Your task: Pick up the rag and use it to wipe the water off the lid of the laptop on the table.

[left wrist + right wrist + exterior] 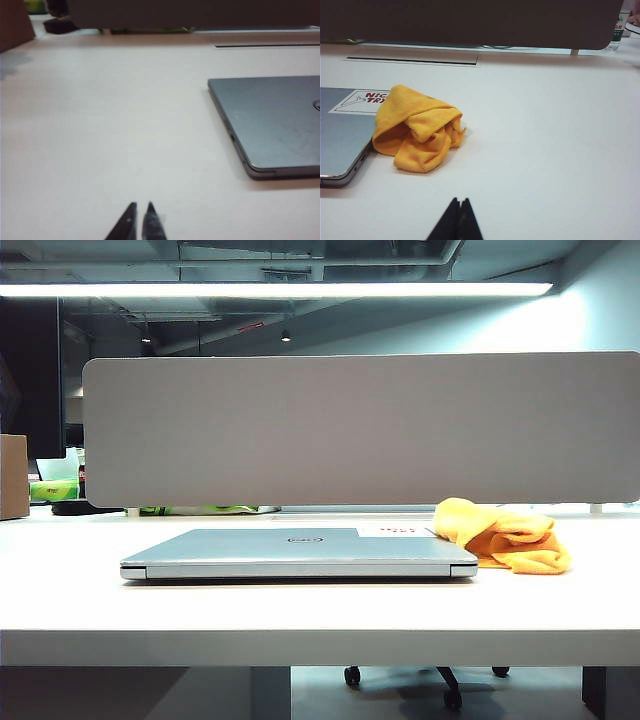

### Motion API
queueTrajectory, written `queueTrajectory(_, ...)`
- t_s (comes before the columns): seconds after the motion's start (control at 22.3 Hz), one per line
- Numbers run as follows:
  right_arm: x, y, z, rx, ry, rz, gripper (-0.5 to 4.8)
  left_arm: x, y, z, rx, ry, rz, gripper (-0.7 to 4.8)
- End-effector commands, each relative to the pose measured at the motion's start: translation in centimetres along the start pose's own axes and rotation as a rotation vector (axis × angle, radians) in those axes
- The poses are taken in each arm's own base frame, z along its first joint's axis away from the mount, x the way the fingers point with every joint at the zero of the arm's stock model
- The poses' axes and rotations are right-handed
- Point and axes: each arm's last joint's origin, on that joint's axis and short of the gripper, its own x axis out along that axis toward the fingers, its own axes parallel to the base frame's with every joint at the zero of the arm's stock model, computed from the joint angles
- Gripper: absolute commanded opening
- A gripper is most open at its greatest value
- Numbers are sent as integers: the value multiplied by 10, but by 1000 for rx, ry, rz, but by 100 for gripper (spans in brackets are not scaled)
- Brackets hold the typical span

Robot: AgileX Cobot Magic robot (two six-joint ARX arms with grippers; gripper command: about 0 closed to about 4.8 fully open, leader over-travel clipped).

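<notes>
The closed silver laptop (300,558) lies mid-table with its lid (240,540) facing up, showing a dark oval logo (302,538) and a white-and-red sticker (362,101). The orange-yellow rag (505,535) sits bunched at the laptop's right side, one fold draped over the lid's corner beside the sticker (417,130). Water on the lid is too faint to make out. My left gripper (141,206) hovers over bare table left of the laptop (270,125), fingers nearly together, holding nothing. My right gripper (459,201) is shut and empty, a short way in front of the rag. Neither gripper shows in the exterior view.
A grey divider panel (360,430) stands along the back of the white table (300,625). A brown box (13,476) sits at the far left. A cable slot (412,60) runs behind the laptop, and a bottle (618,30) stands at the far right.
</notes>
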Motion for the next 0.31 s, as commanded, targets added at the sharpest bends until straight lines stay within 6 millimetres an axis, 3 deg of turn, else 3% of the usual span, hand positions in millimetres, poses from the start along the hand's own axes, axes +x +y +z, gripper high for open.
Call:
queueTrajectory(0.04, -1, 0, 4, 5, -23, 0, -5, 0, 1, 3, 4, -29, 15, 22)
queueTrajectory(0.31, -1, 0, 4, 5, -23, 0, -5, 0, 0, 3, 5, -27, 7, 22)
